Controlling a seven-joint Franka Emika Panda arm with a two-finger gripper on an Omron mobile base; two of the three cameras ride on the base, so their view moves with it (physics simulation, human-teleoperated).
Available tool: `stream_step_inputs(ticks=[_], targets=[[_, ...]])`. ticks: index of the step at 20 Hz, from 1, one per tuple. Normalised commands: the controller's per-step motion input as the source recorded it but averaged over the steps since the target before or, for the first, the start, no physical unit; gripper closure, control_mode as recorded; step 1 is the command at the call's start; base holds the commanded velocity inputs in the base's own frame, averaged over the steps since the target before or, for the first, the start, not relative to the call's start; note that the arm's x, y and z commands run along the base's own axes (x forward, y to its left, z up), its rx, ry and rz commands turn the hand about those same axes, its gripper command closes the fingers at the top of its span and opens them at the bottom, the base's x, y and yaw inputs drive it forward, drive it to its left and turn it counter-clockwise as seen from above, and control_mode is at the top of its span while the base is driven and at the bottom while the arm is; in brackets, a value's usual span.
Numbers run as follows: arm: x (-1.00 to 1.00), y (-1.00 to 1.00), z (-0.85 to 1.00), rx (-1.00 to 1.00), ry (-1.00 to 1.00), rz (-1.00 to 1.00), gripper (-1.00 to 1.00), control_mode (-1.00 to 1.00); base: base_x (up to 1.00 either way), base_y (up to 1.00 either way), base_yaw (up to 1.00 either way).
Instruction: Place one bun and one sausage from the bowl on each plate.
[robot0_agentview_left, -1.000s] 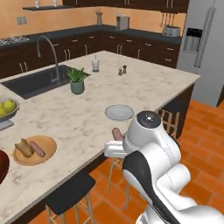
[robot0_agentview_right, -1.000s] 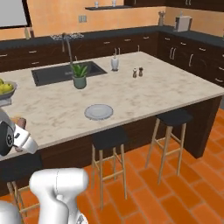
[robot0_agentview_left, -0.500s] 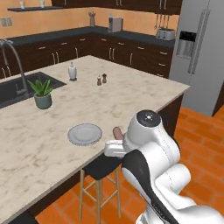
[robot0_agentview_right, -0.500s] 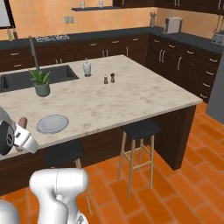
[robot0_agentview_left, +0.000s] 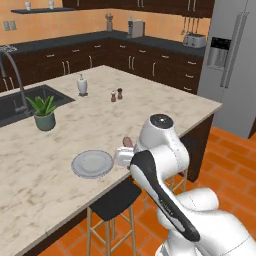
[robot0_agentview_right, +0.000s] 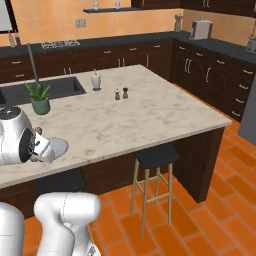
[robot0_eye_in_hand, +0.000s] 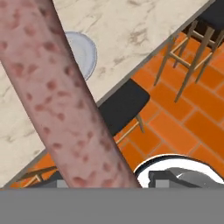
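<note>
Basically the sausage (robot0_eye_in_hand: 65, 105) is gripped lengthwise in the tool (robot0_agentview_left: 125, 150), with the grey-white plate (robot0_agentview_left: 92, 164) just beside it on the island (robot0_agentview_left: 100, 120).

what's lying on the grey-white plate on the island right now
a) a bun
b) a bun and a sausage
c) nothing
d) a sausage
c: the grey-white plate is bare in the left base view, while the sausage looms close across the hand view, apparently held in the claw beside the plate at the island edge.
</note>
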Motion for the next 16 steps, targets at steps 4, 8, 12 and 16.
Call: stream_step_inputs(ticks=[4,8,12,16], targets=[[1.0,1.0,-0.26,-0.04,0.21,-0.09,1.0,-1.0,0.0,0.0,0.0],[1.0,0.67,-0.29,-0.08,0.23,-0.09,1.0,-1.0,0.0,0.0,0.0],[1.0,0.21,-0.74,-0.08,0.08,-0.02,1.0,-1.0,0.0,0.0,0.0],[0.98,0.25,-0.83,-0.1,-0.02,0.0,1.0,-1.0,0.0,0.0,0.0]])
